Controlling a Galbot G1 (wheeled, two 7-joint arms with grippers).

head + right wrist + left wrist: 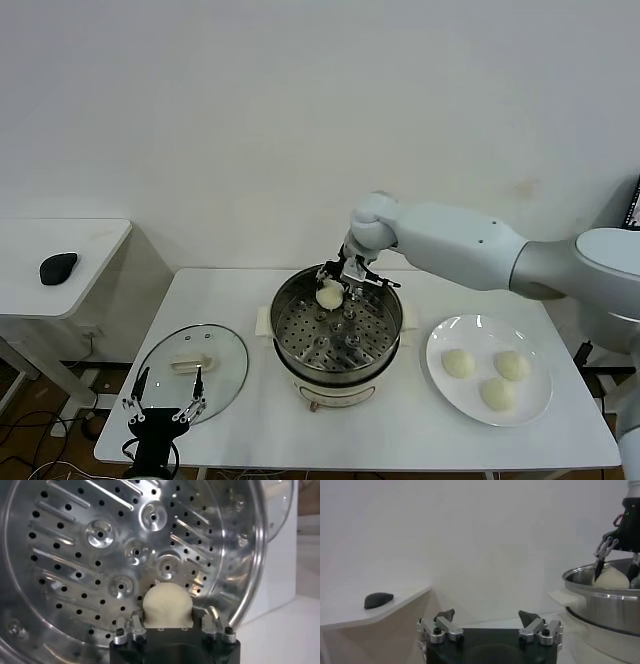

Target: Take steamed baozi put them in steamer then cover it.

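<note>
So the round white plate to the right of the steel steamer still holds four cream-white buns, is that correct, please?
Not quite: the round white plate holds three cream-white buns. The head view shows the fourth bun at the right tool, over the steel steamer.

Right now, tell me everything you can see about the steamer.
The steamer is a round, shiny steel pot on a cream-white base with side handles, mid-table between the glass lid and the plate. Its perforated tray is uncovered. The right hand hangs over the far rim with one baozi between its fingers.
</note>
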